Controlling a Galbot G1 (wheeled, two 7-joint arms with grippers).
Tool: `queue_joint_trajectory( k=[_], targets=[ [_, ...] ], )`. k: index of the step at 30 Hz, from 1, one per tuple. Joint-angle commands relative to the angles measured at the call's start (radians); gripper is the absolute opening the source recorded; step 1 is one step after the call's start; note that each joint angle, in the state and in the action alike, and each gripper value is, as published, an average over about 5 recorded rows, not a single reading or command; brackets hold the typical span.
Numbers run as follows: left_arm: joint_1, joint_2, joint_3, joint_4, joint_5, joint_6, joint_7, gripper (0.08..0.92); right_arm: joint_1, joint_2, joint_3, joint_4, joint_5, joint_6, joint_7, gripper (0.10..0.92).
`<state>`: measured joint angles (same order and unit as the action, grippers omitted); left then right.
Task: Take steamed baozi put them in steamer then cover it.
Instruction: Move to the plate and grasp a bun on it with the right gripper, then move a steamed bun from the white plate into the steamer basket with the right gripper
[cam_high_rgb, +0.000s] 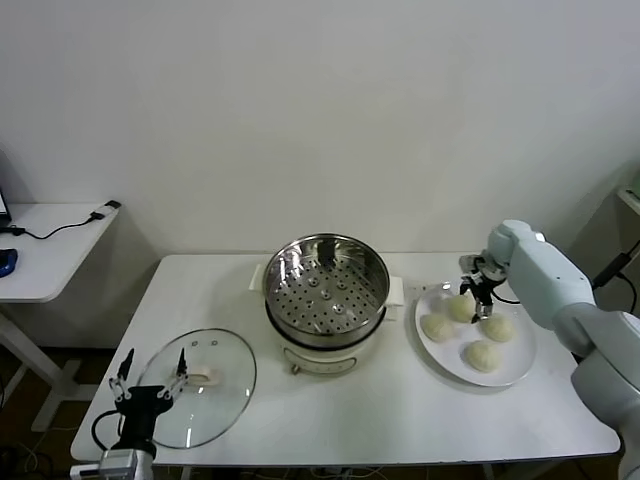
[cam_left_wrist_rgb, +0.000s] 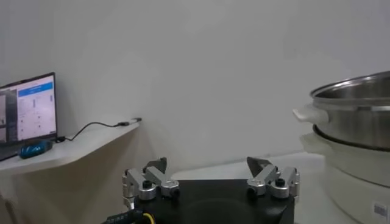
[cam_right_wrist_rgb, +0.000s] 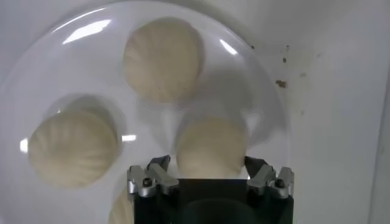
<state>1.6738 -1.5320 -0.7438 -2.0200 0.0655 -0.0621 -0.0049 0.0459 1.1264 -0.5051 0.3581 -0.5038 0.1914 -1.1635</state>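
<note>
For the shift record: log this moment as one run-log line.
right gripper: open, straddling one baozi on plate | left gripper: open, idle above cover | steamer: uncovered, no baozi inside

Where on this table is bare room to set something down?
Bare tabletop lies in front of the shiny steel steamer, between the round clear glass lid and flat white plate. The plate is crowded with four cream-white buns under the right end effector.
</note>
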Motion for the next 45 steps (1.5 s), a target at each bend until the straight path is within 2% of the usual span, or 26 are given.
queue_joint_trajectory(
  k=[1, 16, 26, 35, 45],
  targets=[
    [0.006, -0.001, 0.001, 0.001, 0.001, -0.004, 0.0, 0.823, 0.004, 0.027, 0.054, -0.048, -0.059, 0.01, 0.004, 0.744],
    [0.026, -0.004, -0.001, -0.006, -0.003, -0.013, -0.001, 0.823, 0.038, 0.002, 0.025, -0.008, 0.014, 0.023, -0.031, 0.706],
    [0.044, -0.002, -0.004, -0.018, -0.013, -0.02, -0.001, 0.823, 0.276, -0.08, -0.322, 0.225, 0.327, 0.071, -0.11, 0.702],
    [0.063, -0.002, -0.009, -0.026, -0.019, -0.024, -0.003, 0.823, 0.546, 0.051, -0.505, 0.257, 0.462, 0.234, -0.166, 0.704],
    [0.063, 0.0, -0.014, -0.025, -0.017, -0.022, -0.001, 0.823, 0.644, 0.273, -0.551, 0.367, 0.408, 0.42, -0.163, 0.704]
  ],
)
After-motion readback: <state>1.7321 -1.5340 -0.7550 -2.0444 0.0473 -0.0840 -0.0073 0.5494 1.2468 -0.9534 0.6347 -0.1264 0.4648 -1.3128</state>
